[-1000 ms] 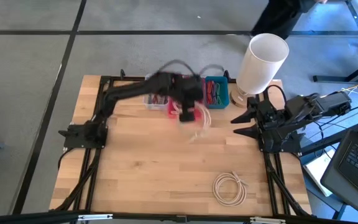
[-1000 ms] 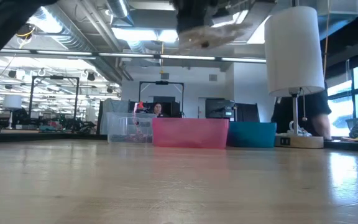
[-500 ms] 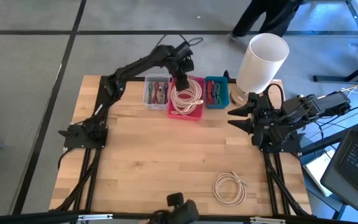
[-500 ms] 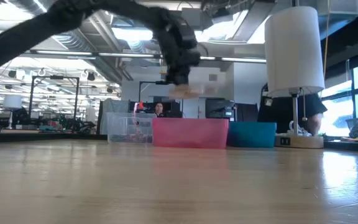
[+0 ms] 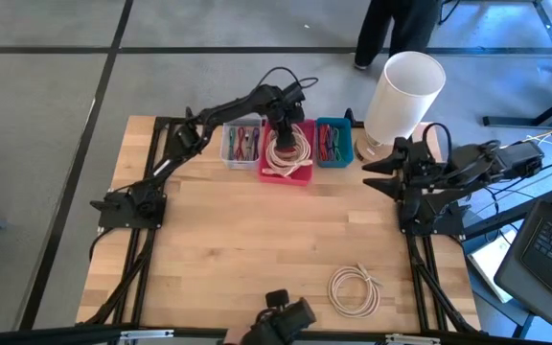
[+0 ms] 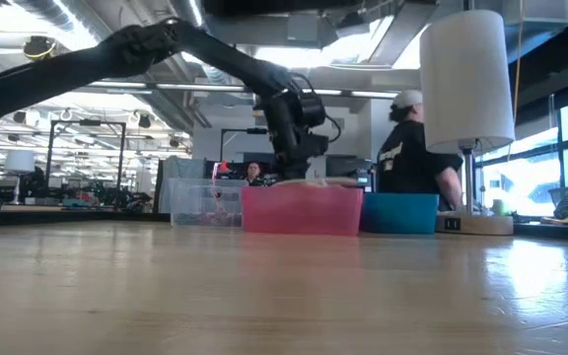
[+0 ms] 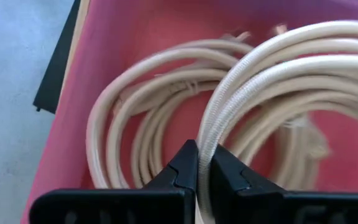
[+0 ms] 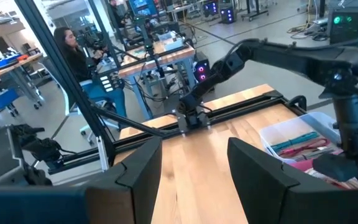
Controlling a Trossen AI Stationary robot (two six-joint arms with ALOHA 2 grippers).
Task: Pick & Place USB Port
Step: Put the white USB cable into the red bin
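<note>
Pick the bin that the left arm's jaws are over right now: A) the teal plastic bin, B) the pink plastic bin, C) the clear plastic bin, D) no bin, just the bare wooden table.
B: the left gripper, jaws shut on a coiled cream cable, hangs over the pink plastic bin.

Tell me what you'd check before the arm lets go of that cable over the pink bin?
1. Left gripper shut on the cable: ok, a cream strand is pinched between its fingers.
2. Gripper over the pink bin: ok, the high view shows it above the bin.
3. Cable inside the bin walls: ok, the coils lie on the pink floor.
4. Room in the bin: cannot tell, another cream coil already lies there.
5. Right gripper out of the way: ok, open and waiting by the lamp.
6. Second cable on the table: ok, not yet picked.
</note>
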